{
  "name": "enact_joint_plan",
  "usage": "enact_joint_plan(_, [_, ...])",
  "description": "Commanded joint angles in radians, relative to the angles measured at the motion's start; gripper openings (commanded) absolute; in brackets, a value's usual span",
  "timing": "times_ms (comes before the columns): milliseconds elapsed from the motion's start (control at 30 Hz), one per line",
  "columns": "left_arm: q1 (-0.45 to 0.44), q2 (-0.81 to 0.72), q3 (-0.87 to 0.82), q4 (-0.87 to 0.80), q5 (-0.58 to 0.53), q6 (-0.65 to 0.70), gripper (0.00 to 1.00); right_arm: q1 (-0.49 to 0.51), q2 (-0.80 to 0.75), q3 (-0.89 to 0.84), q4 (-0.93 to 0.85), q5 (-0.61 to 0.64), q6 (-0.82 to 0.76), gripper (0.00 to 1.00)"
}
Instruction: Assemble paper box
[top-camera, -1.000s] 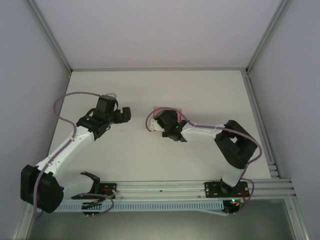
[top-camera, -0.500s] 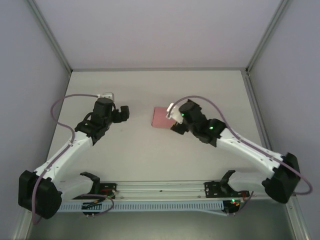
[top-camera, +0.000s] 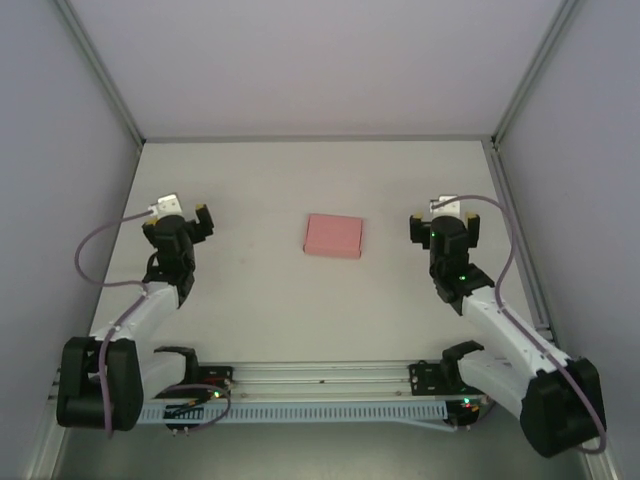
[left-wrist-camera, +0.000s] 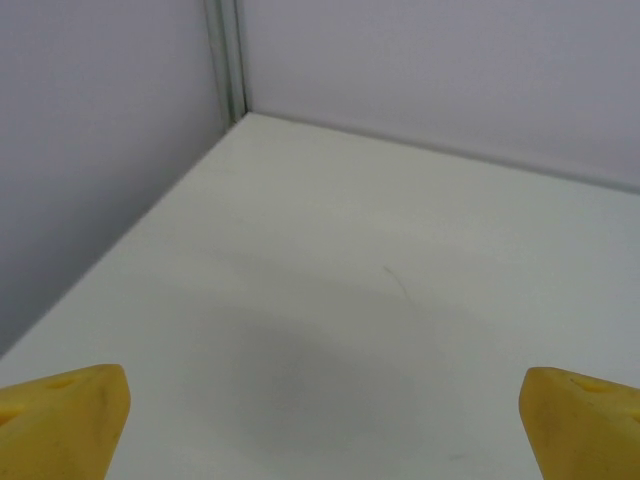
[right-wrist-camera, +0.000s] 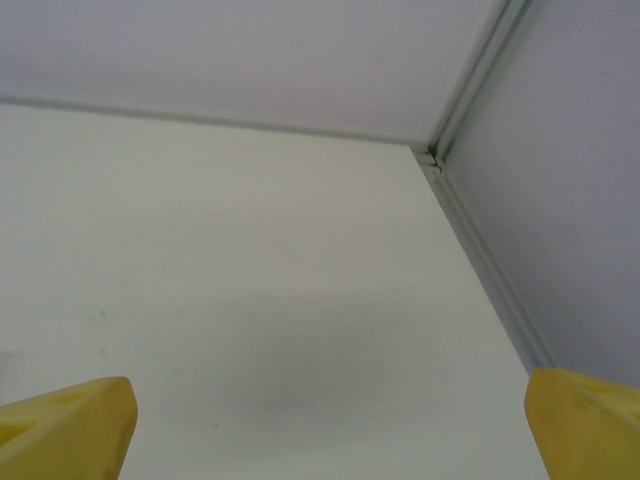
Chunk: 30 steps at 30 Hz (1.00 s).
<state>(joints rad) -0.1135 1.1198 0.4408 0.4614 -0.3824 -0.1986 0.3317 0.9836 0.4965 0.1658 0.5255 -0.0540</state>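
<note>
left claw (top-camera: 177, 216) sits over the left side of the table (top-camera: 250, 180), jaws wide open, nothing in them. its wrist view agrees: 2 yellow fingertips (left-wrist-camera: 62, 412) at the bottom corners of the frame, with bare tabletop and the back-left corner of the walls between them.

paper box (top-camera: 334, 236) is at mid-table, lying flat, roughly level with both claws and between them, well apart from each. pink card, reads as 1 closed rectangle from above, with no flaps sticking out and no loose panels that i can see. near edge looks a touch darker: side wall or shadow, can't tell which.

right claw (top-camera: 445, 218) mirrors the left one on the right side, jaws wide open, empty. its wrist view: 2 yellow fingertips (right-wrist-camera: 65, 418) low in frame, bare table, back-right corner post (right-wrist-camera: 467, 90).

step call: folding looks done. this reads as both arms standing clear at the end of the task. neither claw touches the box.

next move, if any: nothing on the box unless a flap isn't tucked, and the top view can't settle that. a check would need 1 claw brought in over the box for a closer look, or a light press on the lid with the other claw bracing a side. thin card, so go gentle: i'd expect it to dent or slide on the smooth table before it resists.
</note>
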Motion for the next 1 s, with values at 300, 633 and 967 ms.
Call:
enact_joint_plan(300, [0.022,0.043,-0.253,0.562,0.208,0.177,1.00,-0.174,0.271,-0.255,0.742,-0.138,0.059,1.00])
enact_joint_plan(633, [0.040,0.138,-0.294,0.636,0.278,0.227,1.00,-0.264,0.495,-0.264,0.964,-0.244,0.094,1.00])
enact_joint_plan(967, [0.108,0.421,-0.178,0.726,0.334,0.242,1.00,-0.317,0.569,-0.158,0.824,-0.386,0.107,1.00])
